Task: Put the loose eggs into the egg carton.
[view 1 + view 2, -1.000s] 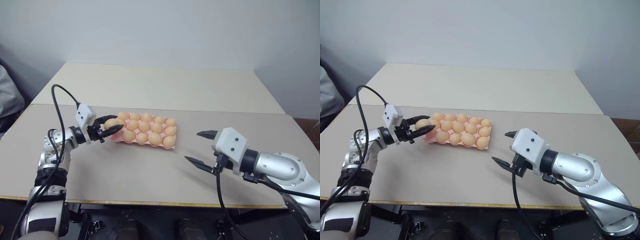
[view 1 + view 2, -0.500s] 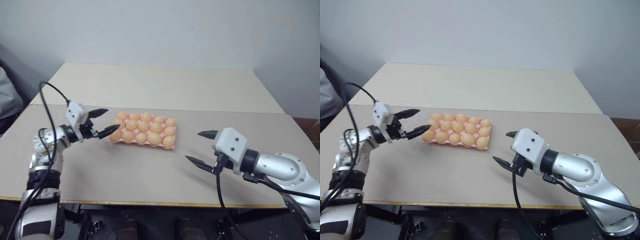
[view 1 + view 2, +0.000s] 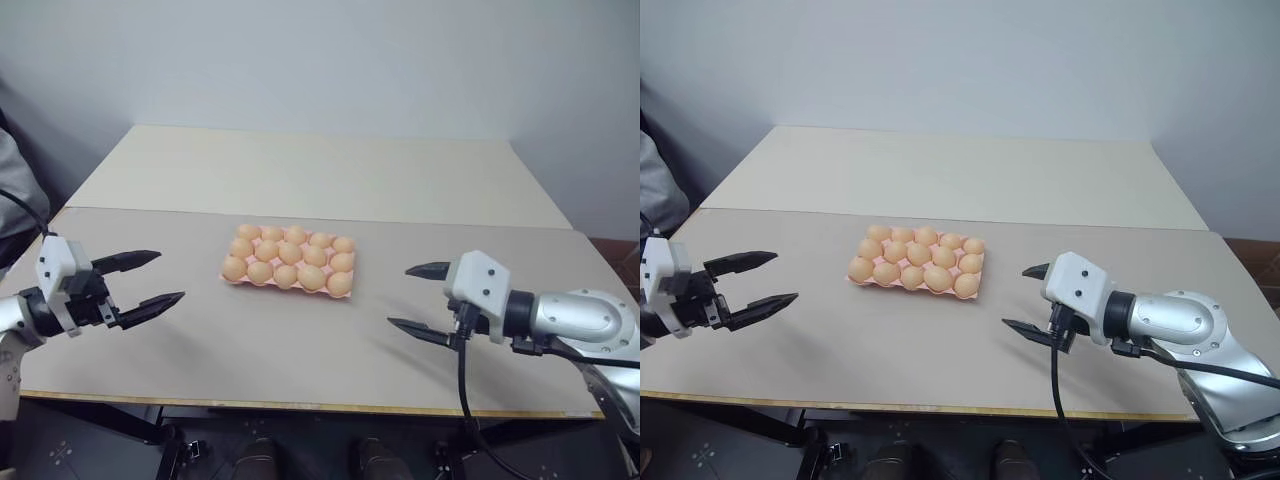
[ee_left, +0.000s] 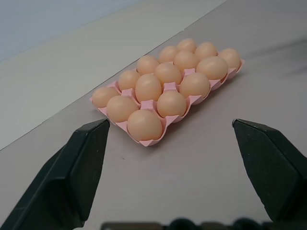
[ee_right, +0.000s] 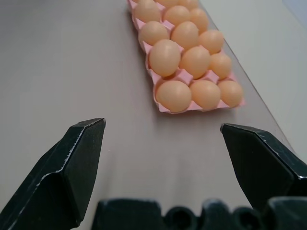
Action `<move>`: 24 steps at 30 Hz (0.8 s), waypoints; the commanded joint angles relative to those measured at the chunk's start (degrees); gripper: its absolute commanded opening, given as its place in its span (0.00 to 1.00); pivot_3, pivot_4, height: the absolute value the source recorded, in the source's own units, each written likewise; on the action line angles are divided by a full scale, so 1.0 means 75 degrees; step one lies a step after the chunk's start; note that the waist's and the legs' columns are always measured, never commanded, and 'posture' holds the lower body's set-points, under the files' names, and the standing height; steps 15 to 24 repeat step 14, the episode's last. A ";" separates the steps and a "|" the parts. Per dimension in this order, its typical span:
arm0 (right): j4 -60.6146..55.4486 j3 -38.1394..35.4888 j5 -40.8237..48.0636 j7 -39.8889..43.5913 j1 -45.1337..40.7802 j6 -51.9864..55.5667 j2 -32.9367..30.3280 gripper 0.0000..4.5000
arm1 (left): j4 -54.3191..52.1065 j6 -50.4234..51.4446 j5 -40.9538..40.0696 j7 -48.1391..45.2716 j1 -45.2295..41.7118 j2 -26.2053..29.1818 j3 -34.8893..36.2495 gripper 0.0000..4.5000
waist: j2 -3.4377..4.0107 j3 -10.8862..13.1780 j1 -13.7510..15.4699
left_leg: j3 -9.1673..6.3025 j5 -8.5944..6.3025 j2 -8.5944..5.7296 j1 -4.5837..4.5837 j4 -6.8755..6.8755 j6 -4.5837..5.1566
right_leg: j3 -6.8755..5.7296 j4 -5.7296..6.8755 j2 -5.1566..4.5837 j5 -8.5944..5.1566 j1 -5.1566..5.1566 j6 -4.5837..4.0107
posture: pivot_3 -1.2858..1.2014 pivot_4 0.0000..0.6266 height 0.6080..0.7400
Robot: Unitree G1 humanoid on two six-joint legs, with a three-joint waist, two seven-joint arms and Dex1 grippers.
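Orange-tan eggs [image 3: 287,258], pink carton [image 3: 229,279]

1. Wall [image 3: 330,60]: plain, pale grey-blue, unmarked.
2. Near table [image 3: 300,340]: grey-beige top, light wooden front edge.
3. Far table [image 3: 320,175]: cream top, set flush behind the near one.
4. Floor [image 3: 610,250]: reddish-brown strip at right.
5. Light: even, soft shadows.

Counts on the table

Fifteen eggs [image 3: 287,258] fill one pink egg carton [image 3: 226,277], three rows of five; two grippers, left [image 3: 142,279] and right [image 3: 420,300].

Lab-like room: bare table [image 3: 300,340], blank wall [image 3: 320,60]
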 commanded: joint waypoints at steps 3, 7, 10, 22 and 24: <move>0.0680 -0.0461 0.0139 0.1134 -0.0226 -0.0774 -0.0574 1.00 | -0.2036 0.0520 -0.0355 0.0586 0.1119 -0.0077 0.0945 0.99 | 0.0000 0.0000 -0.0027 | 0.0004 -0.0005 0.0002 0.0000 -0.0002 -0.0004 | 0.0002 -0.0003 0.0004 -0.0002 -0.0004 0.0000 | 0.52 0.24 1.00; 0.1068 -0.0285 0.0017 0.1416 -0.0454 -0.1006 -0.0649 1.00 | -0.2741 0.0801 -0.0516 0.0847 0.1692 -0.0221 0.1234 0.99 | 0.0003 0.0002 -0.0015 | 0.0003 -0.0004 0.0005 0.0013 -0.0004 -0.0004 | 0.0002 0.0012 0.0009 -0.0003 -0.0003 -0.0002 | 0.52 0.24 1.00; 0.1249 -0.0160 -0.0065 0.1553 -0.0580 -0.1117 -0.0635 1.00 | -0.3018 0.1009 -0.0703 0.1028 0.1937 -0.0311 0.1414 0.99 | 0.0003 0.0002 -0.0015 | 0.0003 -0.0023 0.0005 0.0028 -0.0004 -0.0036 | 0.0002 0.0016 0.0008 -0.0003 0.0006 -0.0003 | 0.52 0.24 1.00; 0.1449 -0.0020 -0.0132 0.1686 -0.0761 -0.1234 -0.0594 1.00 | -0.3156 0.1168 -0.0729 0.1270 0.2054 -0.0336 0.1440 0.99 | 0.0004 0.0003 -0.0009 | 0.0005 -0.0037 0.0001 0.0026 -0.0004 -0.0060 | 0.0003 0.0012 0.0007 -0.0005 0.0007 -0.0004 | 0.52 0.24 1.00; 0.1449 -0.0020 -0.0132 0.1686 -0.0761 -0.1234 -0.0594 1.00 | -0.3156 0.1168 -0.0729 0.1270 0.2054 -0.0336 0.1440 0.99 | 0.0004 0.0003 -0.0009 | 0.0005 -0.0037 0.0001 0.0026 -0.0004 -0.0060 | 0.0003 0.0012 0.0007 -0.0005 0.0007 -0.0004 | 0.52 0.24 1.00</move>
